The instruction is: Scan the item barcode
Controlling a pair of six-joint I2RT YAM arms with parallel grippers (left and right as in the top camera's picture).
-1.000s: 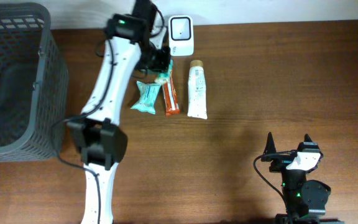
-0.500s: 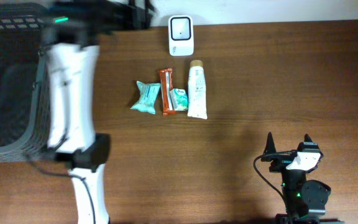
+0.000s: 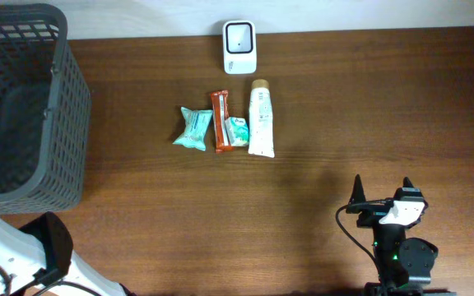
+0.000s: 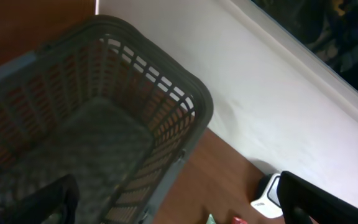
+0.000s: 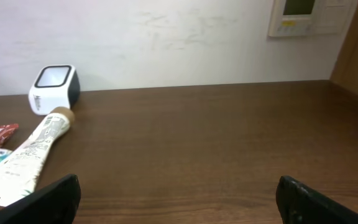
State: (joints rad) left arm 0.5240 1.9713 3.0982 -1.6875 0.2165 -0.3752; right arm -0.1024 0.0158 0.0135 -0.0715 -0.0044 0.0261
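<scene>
At the near edge of the worktop (image 3: 385, 107), on the right side, the right fingers (image 5: 328, 202) are being held wide apart and pointed toward the far wall (image 5: 166, 37). Nothing is being gripped between them. At the near left corner, only a white and black part of the left arm (image 3: 23, 263) is being shown from overhead. In the left wrist view the left fingers (image 4: 334, 202) are being held spread to the two lower corners of the picture, open, with nothing carried between them.

Further out, around the middle of the worktop, four items are lying in a tight row, well apart from both pairs of fingers. From left to right these are a teal packet (image 3: 194, 128), an orange bar (image 3: 222, 122), a small green and white packet (image 3: 237, 131) and a white tube (image 3: 261, 119). The teal packet is lying just beside the bar. The small green and white packet is sitting between the bar's near end and the tube, touching both. The tube is lying flat, with its tan cap pointing away.

A dark grey basket (image 3: 68, 99) is standing at the left side, reaching back to the far edge.

Just beyond the tube's cap, at the far edge by the wall, the scanner (image 3: 239, 47) is standing with its dark window turned upward. A pale wall panel (image 5: 303, 15) is being shown on the wall at far right.
</scene>
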